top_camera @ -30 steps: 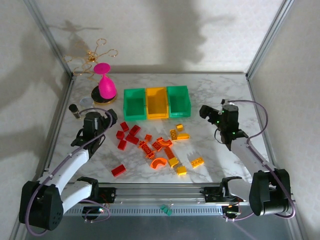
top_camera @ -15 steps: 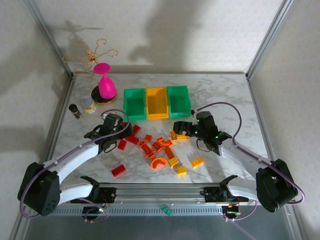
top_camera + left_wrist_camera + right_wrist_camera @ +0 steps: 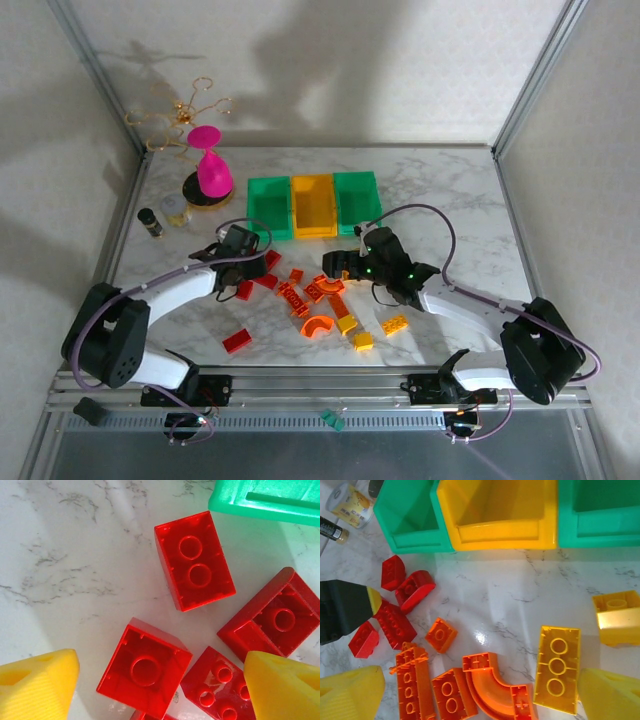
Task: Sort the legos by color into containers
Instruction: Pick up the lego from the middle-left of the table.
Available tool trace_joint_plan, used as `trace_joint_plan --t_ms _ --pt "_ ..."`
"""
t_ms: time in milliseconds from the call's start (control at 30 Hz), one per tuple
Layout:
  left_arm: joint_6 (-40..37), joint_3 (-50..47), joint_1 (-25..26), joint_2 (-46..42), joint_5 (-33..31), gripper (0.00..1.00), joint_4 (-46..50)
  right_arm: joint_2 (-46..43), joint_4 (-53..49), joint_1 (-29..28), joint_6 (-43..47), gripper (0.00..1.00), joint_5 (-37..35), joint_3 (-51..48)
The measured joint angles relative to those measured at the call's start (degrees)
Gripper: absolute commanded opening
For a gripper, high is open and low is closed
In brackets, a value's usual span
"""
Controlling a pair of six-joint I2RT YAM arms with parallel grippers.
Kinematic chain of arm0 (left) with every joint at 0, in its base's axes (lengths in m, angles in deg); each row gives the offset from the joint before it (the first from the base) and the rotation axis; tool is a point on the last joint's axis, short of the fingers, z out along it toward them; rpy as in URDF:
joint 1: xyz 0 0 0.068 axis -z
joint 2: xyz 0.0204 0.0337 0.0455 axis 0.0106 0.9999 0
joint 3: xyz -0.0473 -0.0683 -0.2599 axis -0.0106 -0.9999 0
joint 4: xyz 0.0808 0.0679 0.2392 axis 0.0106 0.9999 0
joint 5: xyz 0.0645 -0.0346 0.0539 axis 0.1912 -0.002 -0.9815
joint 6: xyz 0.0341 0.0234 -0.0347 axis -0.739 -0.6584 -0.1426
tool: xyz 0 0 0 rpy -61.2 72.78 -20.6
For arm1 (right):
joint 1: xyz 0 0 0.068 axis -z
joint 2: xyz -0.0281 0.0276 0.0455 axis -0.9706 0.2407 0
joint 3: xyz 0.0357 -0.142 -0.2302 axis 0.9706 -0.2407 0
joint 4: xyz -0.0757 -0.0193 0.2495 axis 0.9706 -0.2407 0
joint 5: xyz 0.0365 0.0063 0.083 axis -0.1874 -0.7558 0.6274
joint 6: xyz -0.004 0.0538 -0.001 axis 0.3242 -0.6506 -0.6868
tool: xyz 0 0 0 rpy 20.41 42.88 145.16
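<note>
Left wrist: left fingers [image 3: 35, 685] spread astride upturned red plastic brick [image 3: 145, 669], presumably to pinch it; right fingers [image 3: 350, 695] spread too.

The worktop [image 3: 450, 200] is finished in a white, grey-veined marble pattern, smooth and glossy; a light glare is noted on it just in front of the yellow container [image 3: 500, 510]. That container and the green containers [image 3: 407, 520] on either side of it are seen to be of smooth, shiny moulded plastic. The legos [image 3: 557, 670] in front of it are of hard glossy plastic, the orange ones slightly translucent. The yellow pads [image 3: 37, 685] on the jaws are matt and finely ribbed.
</note>
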Motion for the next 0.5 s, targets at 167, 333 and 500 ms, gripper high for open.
trace_joint_plan --t_ms 167,333,500 --pt "-0.6 0.0 0.0 1.0 -0.8 0.72 -0.6 0.0 0.0 -0.4 -0.2 0.99 -1.3 0.1" --pt "-1.0 0.0 0.0 1.1 -1.2 0.59 -1.1 0.0 0.1 -0.7 -0.2 0.99 -1.5 0.2" --pt "-1.4 0.0 0.0 1.4 -1.4 0.48 -1.0 0.5 0.5 -0.9 -0.9 0.99 -2.0 0.2"
